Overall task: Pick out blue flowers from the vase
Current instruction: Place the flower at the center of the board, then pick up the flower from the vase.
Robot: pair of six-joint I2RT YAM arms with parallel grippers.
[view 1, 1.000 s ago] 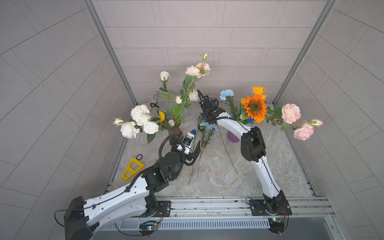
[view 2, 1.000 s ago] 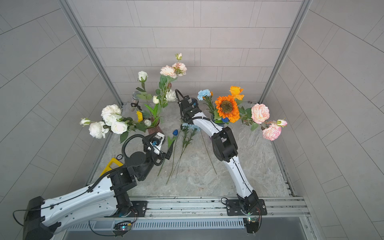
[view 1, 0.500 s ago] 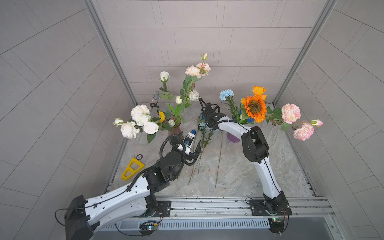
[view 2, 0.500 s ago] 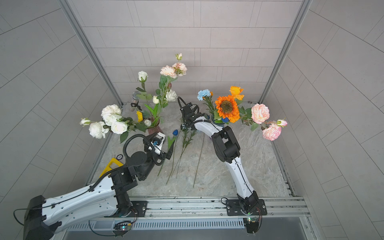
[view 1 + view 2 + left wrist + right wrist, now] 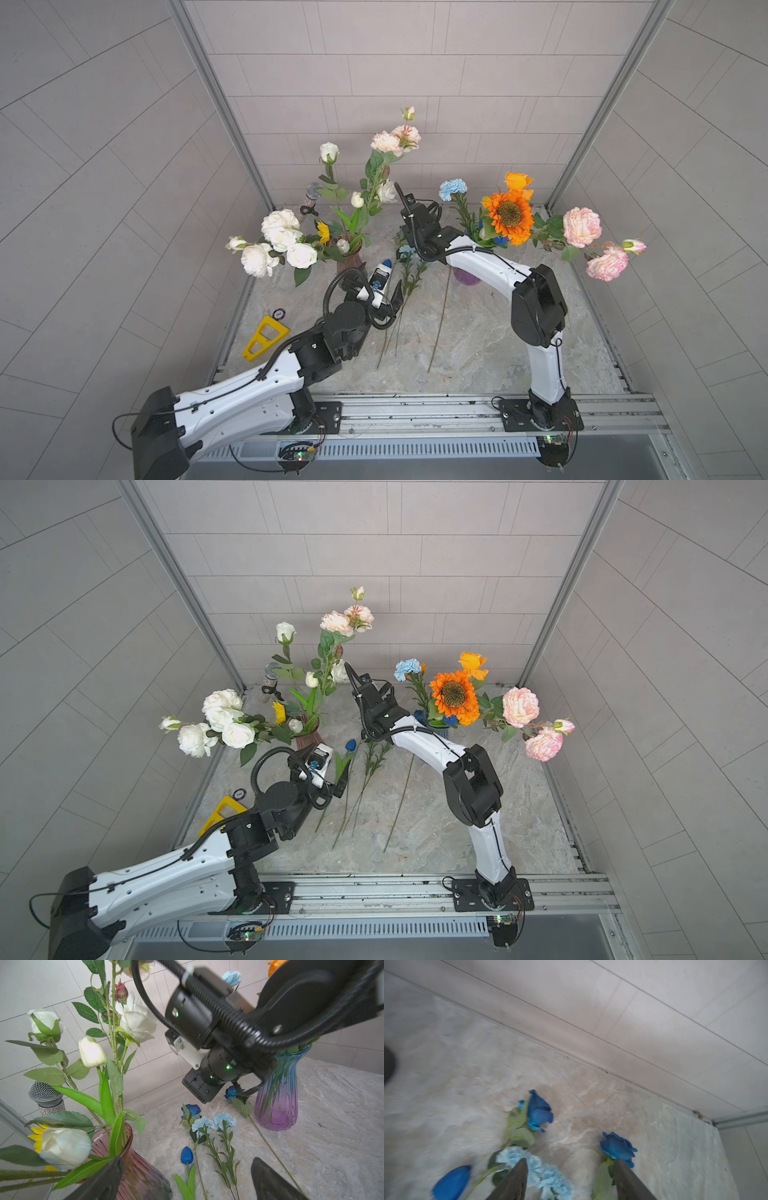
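Several blue flowers lie on the marble table between the arms: two dark blue roses [image 5: 191, 1110] [image 5: 231, 1093], light blue carnations [image 5: 214, 1122] and a tulip bud [image 5: 187, 1155]. My right gripper [image 5: 569, 1167] hangs open just over them, one finger [image 5: 623, 1176] beside a rose [image 5: 616, 1148] and the other finger [image 5: 517, 1178] over the carnations [image 5: 533, 1165]; nothing sits between them. The blue-purple vase [image 5: 467, 276] still holds a light blue carnation [image 5: 453, 189] and a dark blue bloom [image 5: 500, 240]. My left gripper [image 5: 188, 1160] is open and empty, low over the stems.
A pink glass vase [image 5: 353, 262] with white roses stands at the left. Behind it is a silver microphone [image 5: 311, 195]. A yellow tool [image 5: 264, 336] lies by the left wall. A sunflower [image 5: 509, 214] and pink blooms [image 5: 582, 226] spread from the right vase.
My right gripper has opened and let go of a dark blue rose; its long stem swung down and now lies on the table. The left arm has not moved.
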